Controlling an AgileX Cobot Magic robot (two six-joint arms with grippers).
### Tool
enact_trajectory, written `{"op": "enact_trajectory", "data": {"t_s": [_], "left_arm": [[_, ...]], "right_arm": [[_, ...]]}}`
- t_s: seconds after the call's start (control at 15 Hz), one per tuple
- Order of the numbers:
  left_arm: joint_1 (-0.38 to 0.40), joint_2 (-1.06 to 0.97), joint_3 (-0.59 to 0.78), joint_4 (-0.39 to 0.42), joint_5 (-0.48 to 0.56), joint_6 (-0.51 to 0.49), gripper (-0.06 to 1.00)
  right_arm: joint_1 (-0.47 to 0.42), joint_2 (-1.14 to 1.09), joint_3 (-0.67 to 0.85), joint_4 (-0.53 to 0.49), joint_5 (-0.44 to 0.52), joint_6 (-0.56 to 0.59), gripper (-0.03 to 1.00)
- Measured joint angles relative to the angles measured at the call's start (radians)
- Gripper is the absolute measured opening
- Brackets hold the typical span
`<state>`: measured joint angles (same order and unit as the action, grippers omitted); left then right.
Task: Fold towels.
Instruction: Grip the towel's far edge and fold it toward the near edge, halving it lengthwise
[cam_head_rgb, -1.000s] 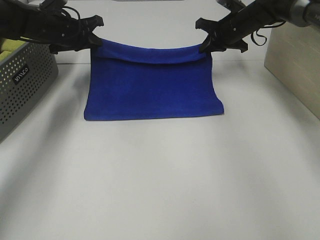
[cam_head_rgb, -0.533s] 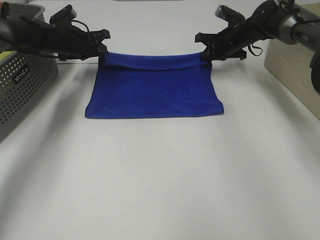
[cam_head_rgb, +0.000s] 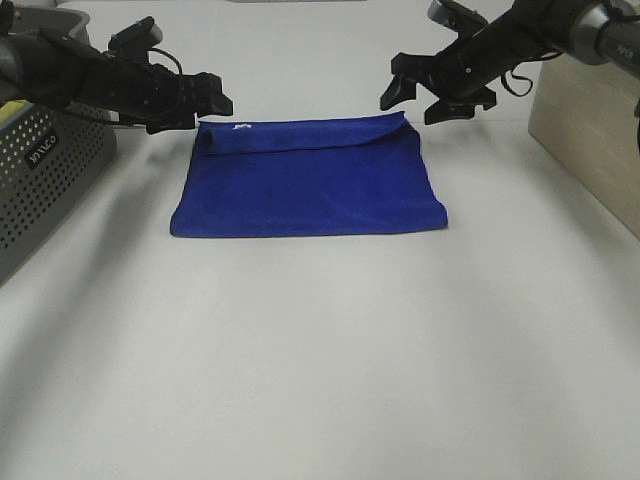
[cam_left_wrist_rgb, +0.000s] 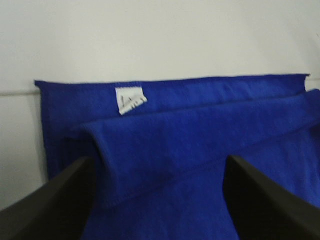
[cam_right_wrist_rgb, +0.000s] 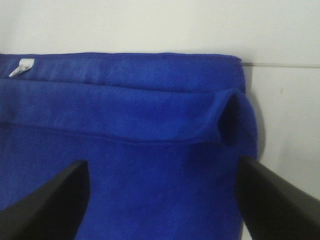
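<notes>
White table (cam_head_rgb: 320, 380), grey perforated basket (cam_head_rgb: 50, 180)

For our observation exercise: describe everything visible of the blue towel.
The blue towel looks like plush microfibre with stitched edges. It lies folded on the white table, top layer's far edge curled short of the layer beneath, where a white tag shows. The open left gripper and right gripper hover by its far corners, not touching.
</notes>
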<state>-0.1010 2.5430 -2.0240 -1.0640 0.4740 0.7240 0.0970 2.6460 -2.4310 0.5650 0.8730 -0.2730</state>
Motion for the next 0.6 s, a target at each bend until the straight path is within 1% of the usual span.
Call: {"op": "enact_trajectory", "data": {"t_s": [0.07, 0.13, 0.2, 0.27, 0.33, 0.4, 0.47, 0.53, 0.6], "left_arm": [[0.001, 0.0, 0.0, 0.02, 0.064, -0.024, 0.69], [0.004, 0.0, 0.0, 0.047, 0.122, -0.069, 0.69], [0.003, -0.002, 0.0, 0.094, 0.178, -0.139, 0.69], [0.003, -0.006, 0.0, 0.158, 0.233, -0.212, 0.69], [0.003, -0.019, 0.0, 0.249, 0.319, -0.32, 0.69], [0.003, -0.019, 0.0, 0.249, 0.319, -0.32, 0.69], [0.003, -0.03, 0.0, 0.282, 0.35, -0.367, 0.69], [0.003, -0.039, 0.0, 0.295, 0.372, -0.404, 0.69], [0.002, -0.06, 0.015, 0.303, 0.38, -0.419, 0.67]], "right_arm": [[0.0, -0.017, -0.002, 0.0, 0.057, 0.001, 0.76], [0.0, -0.027, -0.003, 0.0, 0.116, 0.01, 0.76], [0.0, -0.029, -0.003, 0.0, 0.171, 0.022, 0.76], [0.0, -0.029, -0.003, 0.0, 0.225, 0.036, 0.76], [-0.007, -0.029, -0.003, 0.0, 0.314, 0.055, 0.76], [-0.007, -0.029, -0.003, 0.0, 0.314, 0.055, 0.76], [-0.015, -0.029, -0.003, 0.004, 0.328, 0.065, 0.76], [-0.027, -0.029, -0.003, 0.004, 0.331, 0.082, 0.76], [-0.038, -0.029, -0.003, 0.004, 0.332, 0.106, 0.75]]}}
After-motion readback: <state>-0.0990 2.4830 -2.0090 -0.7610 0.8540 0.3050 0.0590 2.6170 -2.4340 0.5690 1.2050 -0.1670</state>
